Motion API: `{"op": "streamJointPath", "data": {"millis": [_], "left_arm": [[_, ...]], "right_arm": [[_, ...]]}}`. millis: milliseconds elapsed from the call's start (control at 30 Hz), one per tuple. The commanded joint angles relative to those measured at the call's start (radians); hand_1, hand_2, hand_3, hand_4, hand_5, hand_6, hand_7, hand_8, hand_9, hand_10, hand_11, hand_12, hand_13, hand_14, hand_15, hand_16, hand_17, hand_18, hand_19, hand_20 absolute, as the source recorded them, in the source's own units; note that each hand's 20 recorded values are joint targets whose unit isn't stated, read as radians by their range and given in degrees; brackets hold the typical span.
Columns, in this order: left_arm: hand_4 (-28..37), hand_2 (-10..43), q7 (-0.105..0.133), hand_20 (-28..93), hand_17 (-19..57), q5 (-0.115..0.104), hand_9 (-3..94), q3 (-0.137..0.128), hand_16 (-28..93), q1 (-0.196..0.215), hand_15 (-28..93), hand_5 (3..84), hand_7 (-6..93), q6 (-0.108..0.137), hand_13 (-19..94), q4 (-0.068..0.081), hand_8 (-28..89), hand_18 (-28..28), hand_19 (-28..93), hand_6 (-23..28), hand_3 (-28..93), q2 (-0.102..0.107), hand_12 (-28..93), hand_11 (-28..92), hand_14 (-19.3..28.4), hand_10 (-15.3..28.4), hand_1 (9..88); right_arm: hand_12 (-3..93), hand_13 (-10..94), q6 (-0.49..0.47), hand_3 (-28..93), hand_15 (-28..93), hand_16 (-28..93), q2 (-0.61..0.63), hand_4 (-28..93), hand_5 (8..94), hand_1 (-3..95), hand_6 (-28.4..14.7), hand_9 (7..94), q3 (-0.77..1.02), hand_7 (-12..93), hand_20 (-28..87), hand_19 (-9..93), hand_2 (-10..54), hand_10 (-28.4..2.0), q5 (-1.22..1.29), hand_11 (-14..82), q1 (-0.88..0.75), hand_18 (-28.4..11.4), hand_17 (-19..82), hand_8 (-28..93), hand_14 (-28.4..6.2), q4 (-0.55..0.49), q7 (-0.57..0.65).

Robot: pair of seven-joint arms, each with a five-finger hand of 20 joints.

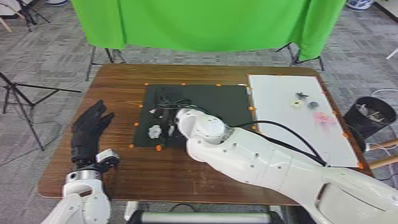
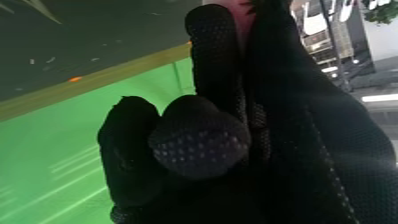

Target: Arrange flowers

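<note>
Bright green fabric backdrop (image 1: 209,27) hung beyond the brown wooden table (image 1: 160,175); grey patterned carpet (image 1: 53,62) laid beneath. Black metal tripod (image 1: 11,86) placed at left, black cylindrical bin (image 1: 366,128) at right.

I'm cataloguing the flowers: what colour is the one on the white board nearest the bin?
Pale pink. That flower shows best in the head view.

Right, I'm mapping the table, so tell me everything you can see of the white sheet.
The white sheet, a plain rectangle, lies flat on the right side of the table. Small dark, pale yellow and pink flower pieces rest on it. The right arm and its cable cross before its near part.
</note>
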Motion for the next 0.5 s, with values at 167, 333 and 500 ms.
{"op": "streamJointPath", "data": {"millis": [167, 333, 500], "left_arm": [[-12.4, 3.0, -0.01, 24, 10.0, 0.011, 33.4, -0.005, 0, 0.008, 27, 41.8, 15.4, -0.022, 35, 0.003, -10, 13.8, 19, 4.0, 67, -0.012, 8, 20, 13.3, 11.3, 30.8], [-11.8, 3.6, -0.023, 24, 10.1, 0.022, 32.5, -0.009, 0, 0.015, 26, 40.7, 14.5, -0.037, 34, 0.0, -9, 13.6, 18, 4.1, 66, -0.018, 8, 19, 12.5, 11.1, 31.4], [-11.3, 3.5, -0.026, 24, 10.0, 0.022, 32.2, -0.013, 0, 0.02, 26, 40.7, 14.7, -0.038, 34, -0.002, -9, 13.6, 18, 4.0, 66, -0.017, 8, 19, 12.6, 10.9, 31.6]], "right_arm": [[25.2, 94, -0.041, 60, 59, 26, 0.013, -20, 78.6, 59.1, 3.9, 86.5, 0.006, 21, 49, 93, -9.5, -7.9, -0.017, 2.0, 0.002, -12.3, 66, 9, -1.4, -0.004, 0.024], [22.6, 94, -0.061, 59, 57, 27, 0.018, -20, 77.1, 57.9, 4.5, 79.9, 0.011, 19, 48, 93, -9.5, -8.7, -0.019, 5.1, 0.003, -12.4, 66, 9, -1.3, -0.007, 0.025], [18.4, 94, -0.098, 59, 56, 28, 0.018, -19, 75.3, 56.3, 4.4, 75.0, 0.023, 19, 47, 93, -9.5, -9.7, -0.012, 9.1, 0.006, -12.4, 65, 10, -1.3, -0.013, 0.031]]}}
